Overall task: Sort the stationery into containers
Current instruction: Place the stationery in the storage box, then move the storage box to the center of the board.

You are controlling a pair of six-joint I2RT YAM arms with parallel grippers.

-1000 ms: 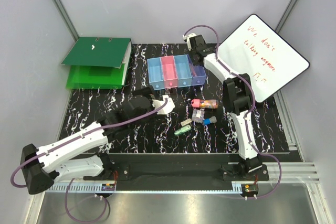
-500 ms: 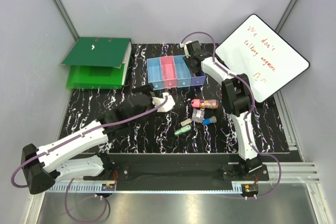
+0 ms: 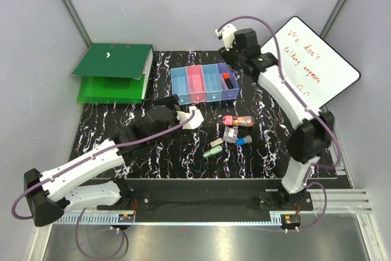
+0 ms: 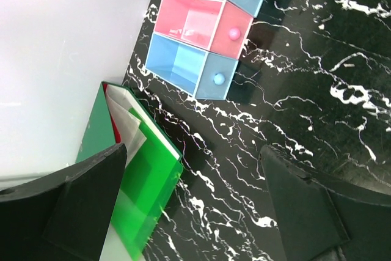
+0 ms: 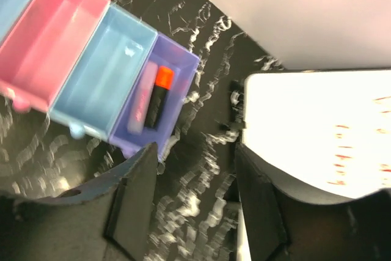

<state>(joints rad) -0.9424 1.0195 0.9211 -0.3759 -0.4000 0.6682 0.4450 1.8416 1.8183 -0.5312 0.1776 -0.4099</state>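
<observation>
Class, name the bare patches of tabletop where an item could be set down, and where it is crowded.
Bare table lies between the green binders and the left arm, and between the loose stationery and the right arm's base. Crowded: before the containers, where the left pincer sits beside the stationery.

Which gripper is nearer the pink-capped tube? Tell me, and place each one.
Left. The left gripper is beside the pink-capped tube, on its left, in front of the containers. The right gripper is high up behind the containers, toward the far edge.
</observation>
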